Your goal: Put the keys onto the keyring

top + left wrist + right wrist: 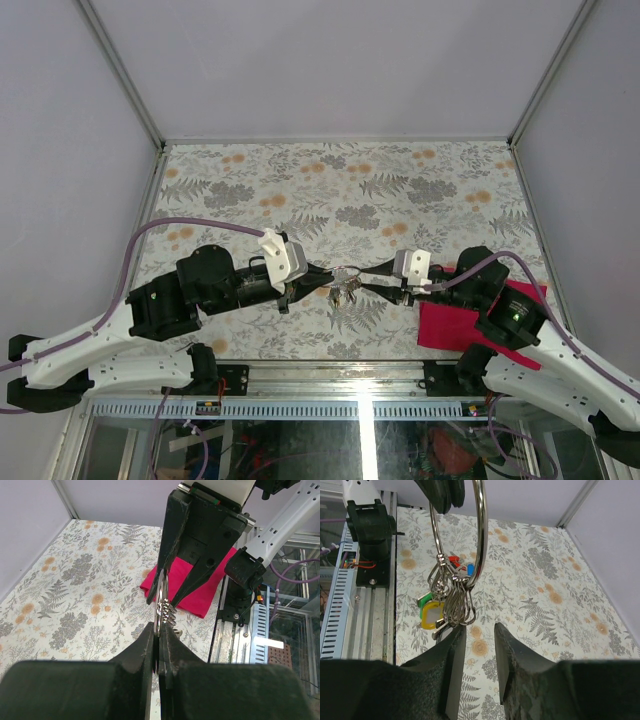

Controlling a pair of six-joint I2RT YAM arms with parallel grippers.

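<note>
The keyring is a silvery wire ring held in the air between both arms. My left gripper is shut on its edge, as the left wrist view shows. In the right wrist view the ring hangs upright with a bunch of wire clips. A green key head, a red one and a blue one hang from it, beside a yellow tag. My right gripper is open and empty. Its fingertips stand on either side of the ring's far edge.
A red cloth square lies on the floral table under the right arm; it also shows in the left wrist view. A metal rail runs along the near edge. Grey walls close in the sides and back.
</note>
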